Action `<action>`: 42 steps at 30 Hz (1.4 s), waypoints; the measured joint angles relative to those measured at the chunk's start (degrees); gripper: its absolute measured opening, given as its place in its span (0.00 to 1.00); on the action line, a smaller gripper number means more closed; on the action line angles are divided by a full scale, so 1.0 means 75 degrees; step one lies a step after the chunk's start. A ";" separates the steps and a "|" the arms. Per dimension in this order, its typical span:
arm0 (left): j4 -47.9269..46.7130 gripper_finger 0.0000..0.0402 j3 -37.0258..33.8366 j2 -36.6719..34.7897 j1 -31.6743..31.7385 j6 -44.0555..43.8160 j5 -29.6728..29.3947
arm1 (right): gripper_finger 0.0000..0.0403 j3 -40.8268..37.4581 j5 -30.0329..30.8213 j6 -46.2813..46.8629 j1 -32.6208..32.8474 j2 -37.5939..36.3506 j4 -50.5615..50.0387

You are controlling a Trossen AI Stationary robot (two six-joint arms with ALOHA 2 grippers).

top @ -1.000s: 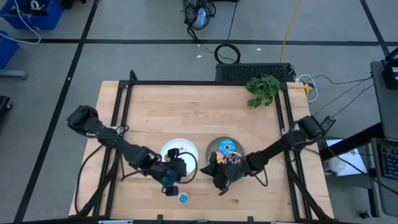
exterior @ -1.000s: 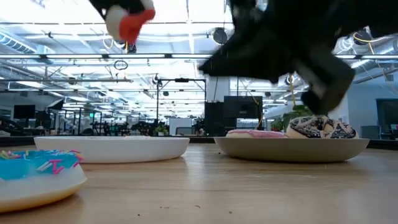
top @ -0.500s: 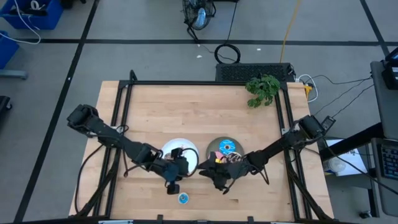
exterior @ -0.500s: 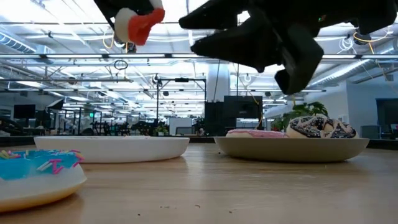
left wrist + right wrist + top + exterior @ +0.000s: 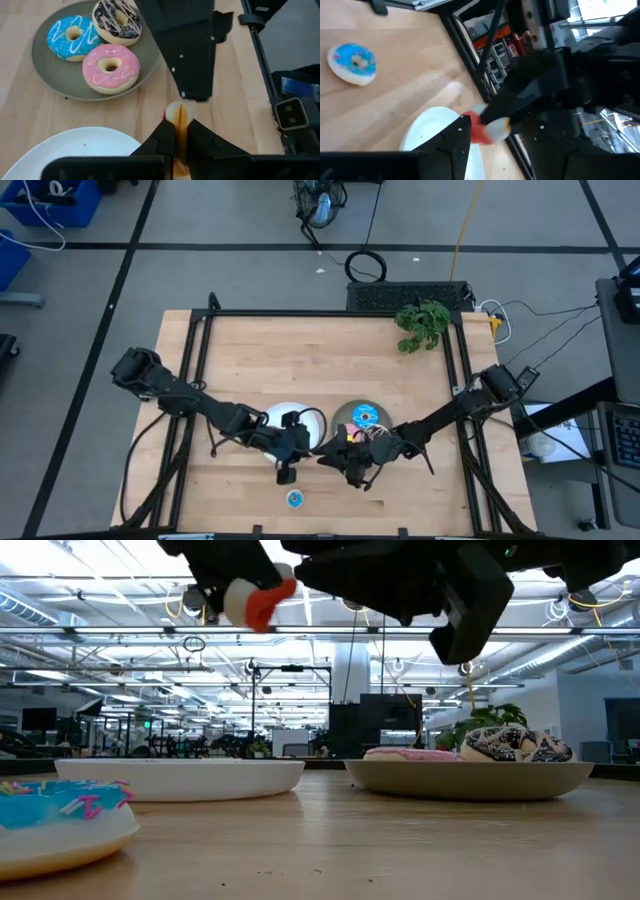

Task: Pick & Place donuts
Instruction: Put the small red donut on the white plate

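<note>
A tiny red-and-white donut point(image 5: 256, 602) hangs high above the table between the white plate point(image 5: 283, 418) and the grey plate point(image 5: 345, 416), with my left gripper point(image 5: 181, 131) shut on it. My right gripper point(image 5: 331, 455) faces it, open; one of its fingers point(image 5: 186, 55) ends right at the donut. The grey plate point(image 5: 60, 80) carries a blue donut point(image 5: 72, 36), a brown-sprinkled donut point(image 5: 118, 20) and a pink donut point(image 5: 110, 67). A tiny blue donut point(image 5: 294, 499) lies flat on the wood near the front edge. My left gripper pinches the tiny donut's two flat faces point(image 5: 179, 114) between its two fingers, the ring standing on edge. The fingers reach out toward the table's right. The donut is lifted clear of table and plates. My right gripper: I cannot tell whether its finger touches the donut.
The white plate point(image 5: 70, 150) lies just below and beside my left gripper. A green plant point(image 5: 422, 323) stands at the far right of the table. A dark frame point(image 5: 200, 380) runs along the table's sides. Bare wood lies toward the far edge.
My left gripper has carried the red-and-white donut toward the table's right, up to my right gripper, keeping it high. My right gripper has risen and swung toward the table's left to meet it, and it has opened.
</note>
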 joint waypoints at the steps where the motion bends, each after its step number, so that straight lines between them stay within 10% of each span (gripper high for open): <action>1: 0.0027 0.07 -0.0002 0.0038 0.0015 0.0044 0.0049 | 0.40 0.0000 -0.0005 -0.0013 -0.0023 0.0002 -0.0058; 42: -0.0138 0.07 -0.0035 0.0175 0.0191 0.0250 0.0446 | 0.23 0.0632 -0.0067 -0.0080 -0.0444 0.0863 -0.0359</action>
